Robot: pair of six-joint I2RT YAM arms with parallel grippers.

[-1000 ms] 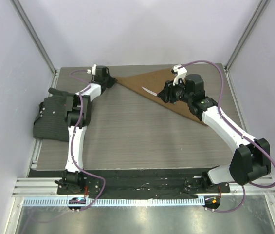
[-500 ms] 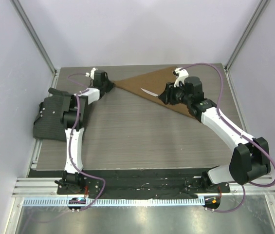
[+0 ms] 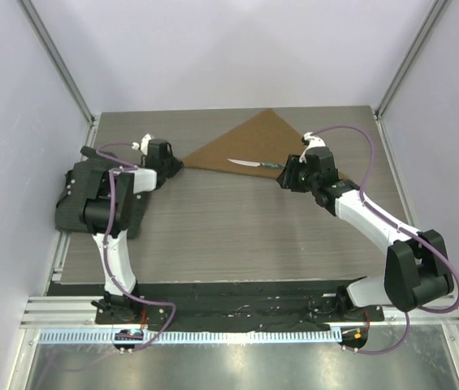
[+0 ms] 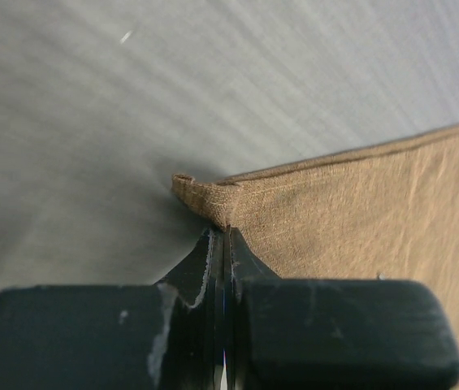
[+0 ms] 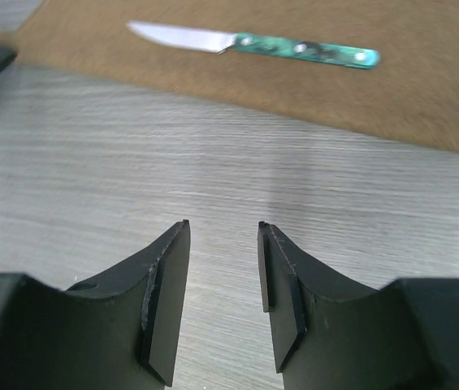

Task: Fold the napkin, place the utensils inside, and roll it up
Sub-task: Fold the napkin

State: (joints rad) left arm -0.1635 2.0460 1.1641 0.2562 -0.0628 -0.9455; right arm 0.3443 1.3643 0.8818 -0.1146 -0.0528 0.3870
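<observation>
The tan-brown napkin (image 3: pixel 249 142) lies as a folded triangle at the back of the table. Its left corner (image 4: pixel 213 193) is pinched in my left gripper (image 3: pixel 177 165), whose jaws are pressed together on the cloth (image 4: pixel 227 233). The one utensil in view, a small knife (image 3: pixel 249 164) with a silver blade and teal-green handle (image 5: pixel 306 50), lies free on the napkin near its front edge. My right gripper (image 3: pixel 284 176) hovers open over bare table just in front of the napkin (image 5: pixel 424 89), with nothing between its fingers (image 5: pixel 223 231).
A dark textured mat (image 3: pixel 79 207) hangs over the table's left edge, partly under the left arm. Metal frame posts (image 3: pixel 58 65) and grey walls close in the back and sides. A black strip (image 3: pixel 237 292) runs along the near edge.
My left gripper shut on the napkin's left corner and dragged it toward the near side, turning the cloth. My right gripper moved lower near the knife, which still lies alone on the napkin.
</observation>
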